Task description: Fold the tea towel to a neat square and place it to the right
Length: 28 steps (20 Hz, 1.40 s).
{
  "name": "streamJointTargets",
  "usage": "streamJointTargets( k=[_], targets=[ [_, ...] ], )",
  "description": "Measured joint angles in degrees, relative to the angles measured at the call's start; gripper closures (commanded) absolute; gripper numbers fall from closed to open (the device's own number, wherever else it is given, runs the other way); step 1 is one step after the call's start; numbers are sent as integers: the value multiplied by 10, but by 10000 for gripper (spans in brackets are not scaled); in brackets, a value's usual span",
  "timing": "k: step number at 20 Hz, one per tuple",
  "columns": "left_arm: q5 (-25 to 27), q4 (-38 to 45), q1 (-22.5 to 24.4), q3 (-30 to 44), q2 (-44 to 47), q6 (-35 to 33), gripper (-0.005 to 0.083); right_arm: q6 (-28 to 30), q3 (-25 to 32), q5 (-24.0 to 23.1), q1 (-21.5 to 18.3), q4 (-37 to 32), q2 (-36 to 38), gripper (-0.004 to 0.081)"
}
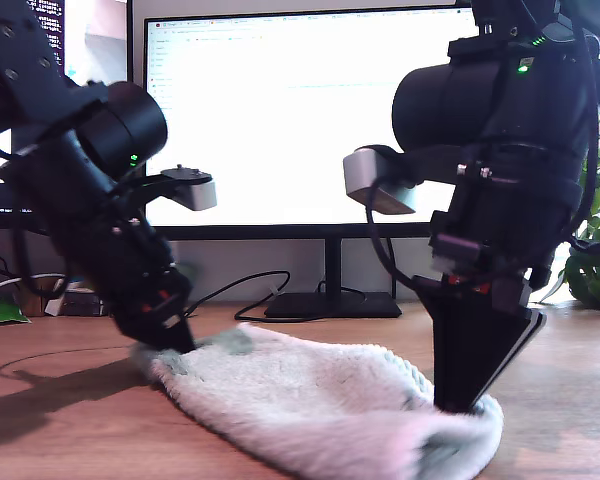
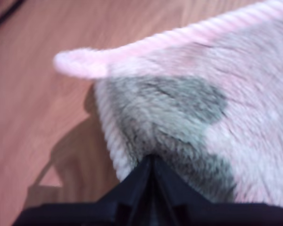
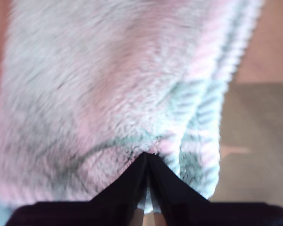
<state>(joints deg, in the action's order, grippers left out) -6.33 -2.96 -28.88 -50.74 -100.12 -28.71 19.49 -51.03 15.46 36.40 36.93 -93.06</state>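
- Exterior view: you are looking at the tea towel lying bunched on the wooden desk, in front of a lit monitor.
- My first gripper and my second gripper are each pinching towel plush, jaws closed to a point.
- Which arm is which, you cannot tell.
- A cable and a plant are sitting behind, well apart from the towel.

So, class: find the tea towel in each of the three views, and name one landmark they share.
Exterior view: tea towel lies low in the middle, between both arms.
First wrist view: it fills the side beyond the closed jaws, pink edge showing.
Second wrist view: it fills most of the picture.
Shared landmark: the wooden table.
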Motion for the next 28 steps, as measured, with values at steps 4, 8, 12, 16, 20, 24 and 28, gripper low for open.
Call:
streamJointTargets(
  k=[4, 8, 12, 16, 20, 24, 28],
  targets=[
    [-20, 16, 0, -13, -17, 0, 797, -7, 1, 7, 12, 4, 0, 782],
    [-28, 21, -13, -39, -41, -4, 797, -38, 3, 25, 25, 3, -1, 782],
    [-36, 43, -35, -50, -58, -4, 797, -64, 6, 35, 47, -7, -2, 782],
    [-43, 57, -51, -61, -73, -4, 797, -106, 9, 41, 68, -27, -4, 782],
    [-45, 58, -59, -75, -84, -9, 797, -135, 10, 51, 86, -44, -7, 782],
    [-46, 62, -59, -76, -85, -15, 797, -136, 13, 64, 107, -48, -9, 782],
    [-47, 76, -59, -76, -90, -39, 797, -150, 13, 67, 118, -53, -10, 782]
  ],
)
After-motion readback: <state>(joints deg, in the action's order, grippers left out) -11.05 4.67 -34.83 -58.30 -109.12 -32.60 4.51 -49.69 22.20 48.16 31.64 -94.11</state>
